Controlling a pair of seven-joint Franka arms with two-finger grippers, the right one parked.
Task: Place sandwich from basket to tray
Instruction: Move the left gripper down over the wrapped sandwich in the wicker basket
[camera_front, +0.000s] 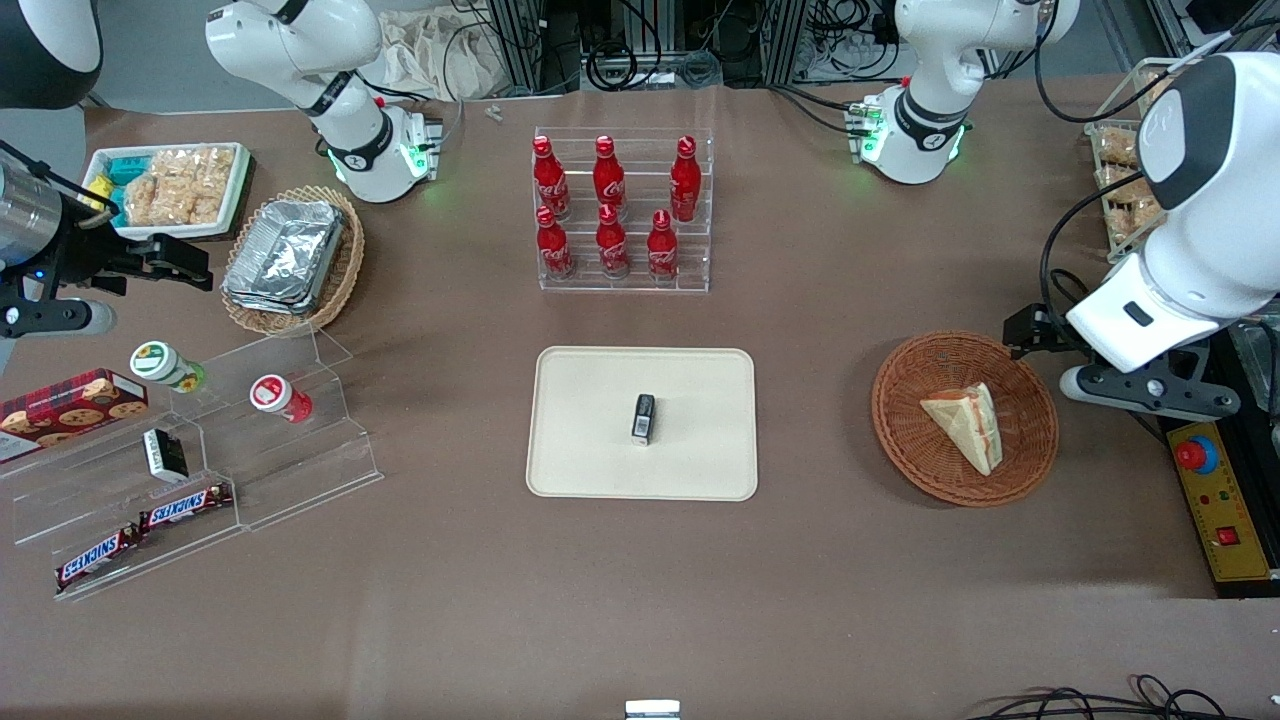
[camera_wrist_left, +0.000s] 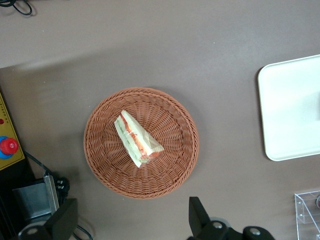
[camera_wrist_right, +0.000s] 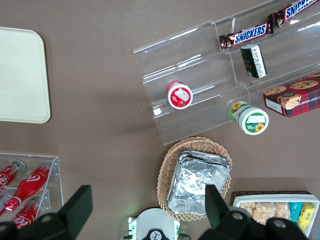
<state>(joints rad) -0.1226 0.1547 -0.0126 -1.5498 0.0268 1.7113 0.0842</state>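
The sandwich (camera_front: 966, 425), a wrapped triangular wedge, lies in the round reddish-brown wicker basket (camera_front: 900, 440) toward the working arm's end of the table. The cream-beige tray (camera_front: 600, 460) lies at the table's middle with a small black packet (camera_front: 643, 418) on it. My left gripper (camera_front: 1025, 332) hangs above the table just off the basket's rim, farther from the front camera than the sandwich. In the left wrist view the gripper (camera_wrist_left: 131, 221) is open and empty, its fingers (camera_wrist_left: 197, 215) wide apart, with the sandwich (camera_wrist_left: 136, 139), the basket (camera_wrist_left: 170, 175) and the tray's end (camera_wrist_left: 290, 110) below.
A clear rack of red cola bottles (camera_front: 622, 210) stands farther from the front camera than the tray. A yellow control box with a red button (camera_front: 1215, 500) lies beside the basket. A tan oval basket of foil containers (camera_front: 290, 260) and a clear stepped shelf of snacks (camera_front: 200, 460) sit toward the parked arm's end.
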